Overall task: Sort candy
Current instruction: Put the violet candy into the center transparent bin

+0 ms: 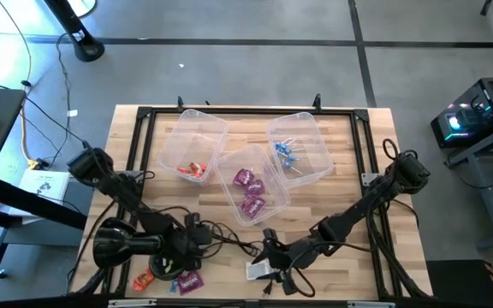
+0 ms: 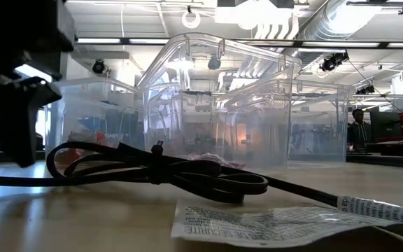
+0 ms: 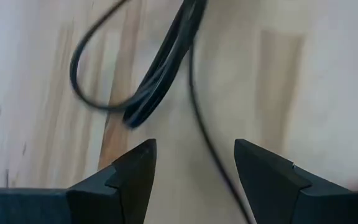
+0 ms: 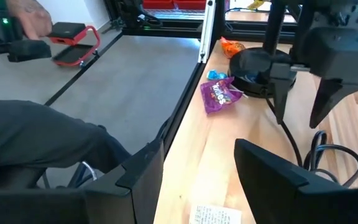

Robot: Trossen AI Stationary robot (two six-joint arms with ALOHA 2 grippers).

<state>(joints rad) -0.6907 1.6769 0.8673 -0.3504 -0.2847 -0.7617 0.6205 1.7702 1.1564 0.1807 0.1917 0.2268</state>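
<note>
Underneath, wooden table (image 1: 362,162), grey floor (image 1: 255,64).

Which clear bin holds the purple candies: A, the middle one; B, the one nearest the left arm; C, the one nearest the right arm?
A: the high view shows the purple candies in the middle bin, between the bin with orange ones and the bin with blue ones.
</note>
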